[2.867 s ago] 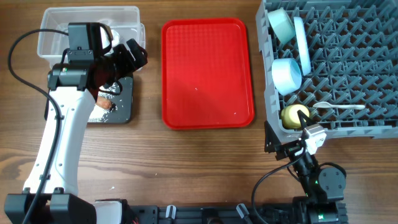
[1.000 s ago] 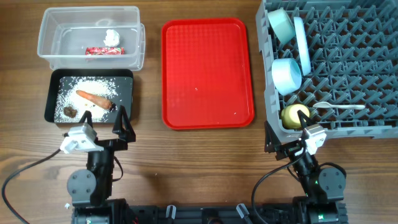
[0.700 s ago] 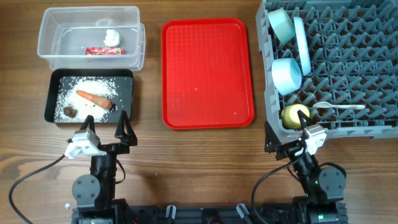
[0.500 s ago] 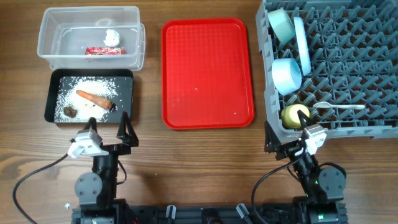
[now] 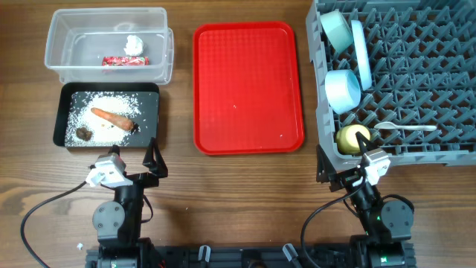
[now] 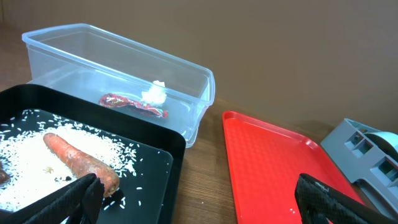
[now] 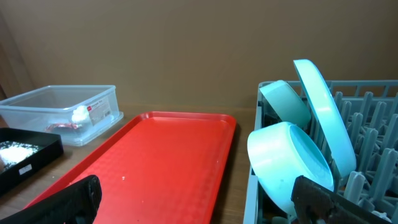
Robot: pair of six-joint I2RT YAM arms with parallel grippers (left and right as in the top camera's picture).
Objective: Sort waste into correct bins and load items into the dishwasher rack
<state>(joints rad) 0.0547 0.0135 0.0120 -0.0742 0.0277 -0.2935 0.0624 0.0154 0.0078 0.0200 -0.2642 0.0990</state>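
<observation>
The clear tub (image 5: 108,45) holds the red-and-white wrapper (image 5: 125,61) and the tissue (image 5: 134,45). The black tray (image 5: 149,93) holds the carrot (image 5: 111,119), rice (image 5: 104,103) and the dark lump (image 5: 84,132). The grey rack (image 5: 416,74) holds two blue bowls (image 5: 336,30), the plate (image 5: 362,52), the yellow cup (image 5: 352,138) and the spoon (image 5: 405,129). My left gripper (image 5: 134,158) is open and empty, just in front of the black tray (image 6: 168,149). My right gripper (image 5: 346,167) is open and empty at the rack's near left corner.
The flat red serving tray (image 5: 248,85) lies between the bins and the rack, with nothing on it. It also shows in the left wrist view (image 6: 273,162) and the right wrist view (image 7: 155,162). Both arms sit folded at the table's front edge.
My left arm has pulled back from over the bins to the front edge, then shifted slightly right. The wrapper and tissue now show in the tub. The right arm has not moved.
</observation>
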